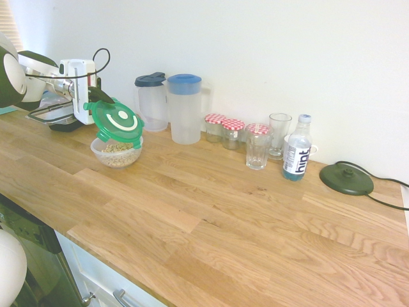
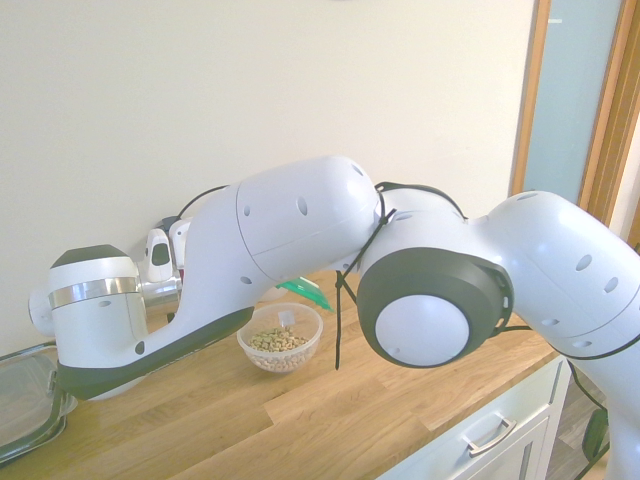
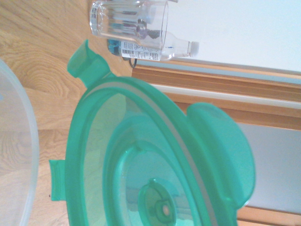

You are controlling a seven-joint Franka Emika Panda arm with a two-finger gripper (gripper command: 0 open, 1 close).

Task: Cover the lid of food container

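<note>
Two-finger gripper (image 1: pixel 96 97) clamped on rim of round translucent green plastic lid (image 1: pixel 116 121), held tilted with lower edge touching or just above far rim of small round clear plastic bowl of beige grains (image 1: pixel 117 153). Tilt likely there to hook one edge first, then lay flat. Bowl on wooden counter (image 1: pixel 211 204), near two tall clear jugs (image 1: pixel 171 107). Lid: white smiley mark, clip tabs flared outward, unlatched.

Oak worktop (image 1: pixel 211 217), plain white wall (image 1: pixel 287 57), white drawers (image 2: pixel 490 440)
</note>
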